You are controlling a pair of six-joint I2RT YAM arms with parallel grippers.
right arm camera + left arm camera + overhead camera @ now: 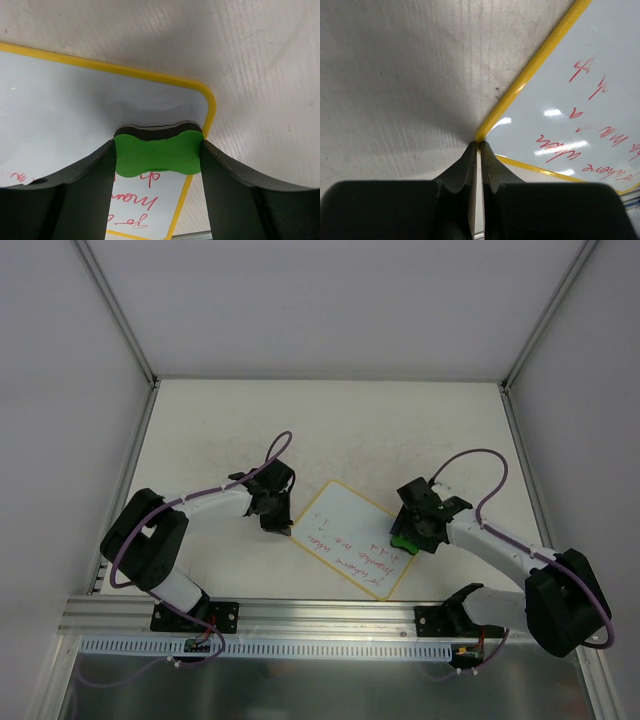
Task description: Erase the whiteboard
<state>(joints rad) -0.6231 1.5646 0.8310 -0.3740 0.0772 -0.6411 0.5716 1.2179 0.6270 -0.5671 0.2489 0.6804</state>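
Observation:
The whiteboard (345,522) lies tilted on the table between the arms, yellow-rimmed, with red handwriting across its near half. My left gripper (280,524) is shut with nothing in it, its tips (480,145) pressed at the whiteboard's (580,100) left corner. My right gripper (408,538) is shut on a green bone-shaped eraser (402,541). In the right wrist view the eraser (157,156) rests on the whiteboard (75,100) near its rounded right corner. The patch beyond the eraser is clean, and red writing shows below it.
The scuffed white tabletop (330,420) stretches behind the board. An aluminium rail (320,615) with the arm bases runs along the near edge. Enclosure walls and metal posts (120,310) bound the left, right and back sides.

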